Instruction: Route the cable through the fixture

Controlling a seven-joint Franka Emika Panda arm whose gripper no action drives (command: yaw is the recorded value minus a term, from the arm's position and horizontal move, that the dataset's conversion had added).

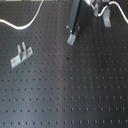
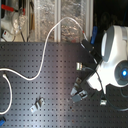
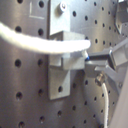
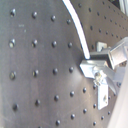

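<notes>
The white cable (image 2: 46, 47) runs from the second exterior view's left edge, arcs up past the back of the board and comes down to my gripper (image 2: 82, 92). In the first wrist view the cable (image 3: 45, 44) crosses in front of a grey metal bracket (image 3: 62, 60) and ends between my fingers (image 3: 107, 57). In the second wrist view the cable (image 4: 79, 30) runs across into the fingertips (image 4: 97, 67). In the first exterior view my gripper (image 1: 99, 6) is at the top edge, above a bracket (image 1: 106, 20). The gripper is shut on the cable.
The black perforated board (image 1: 70, 90) carries a further bracket at the first exterior view's left (image 1: 21, 54) and one in the middle (image 1: 73, 36) under a dark post (image 1: 75, 15). In the second exterior view, brackets sit near the middle (image 2: 78, 66) and at the lower left (image 2: 38, 104). Clutter lies behind the board.
</notes>
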